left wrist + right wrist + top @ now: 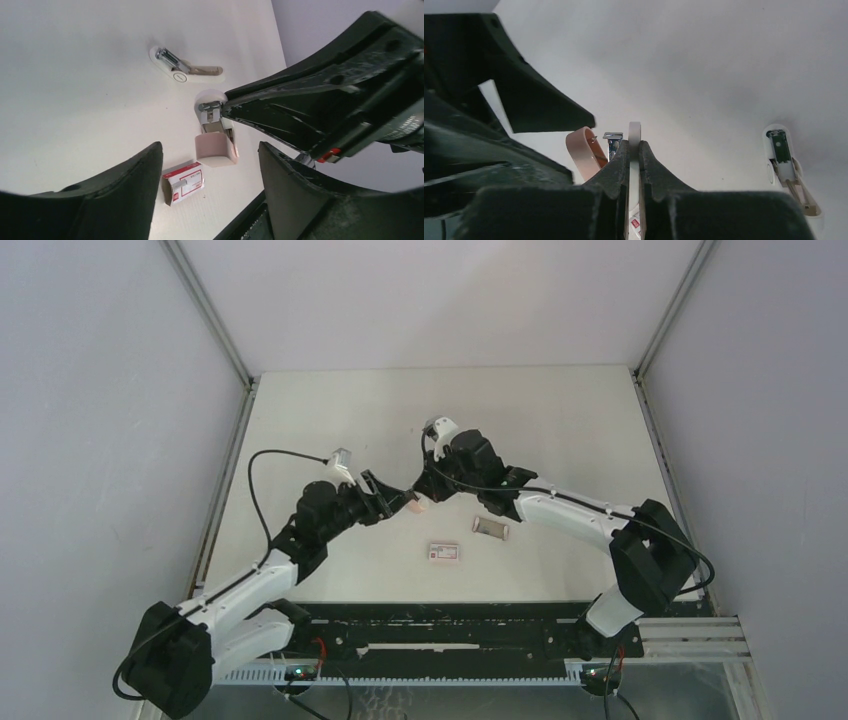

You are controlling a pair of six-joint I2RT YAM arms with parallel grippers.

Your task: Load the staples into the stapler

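Your staples (490, 528) lie flat on the desk (330, 410), to the near right of the stapler (415, 502), long axis roughly crosswise and closest to the right arm. That arm's pincer (425, 492) is clamped on the stapler's white base, pink top swung open. Your left pincer (390, 498), open and empty, hovers just left of the stapler on an outstretched arm, so I judge it is about to close on the stapler.

Finishes noted
Smooth satin plastic on the pale pink and white stapler (216, 150), bright chromed metal inside; matt white worktop (75, 100); matt card on the small red-labelled white box (185, 182).
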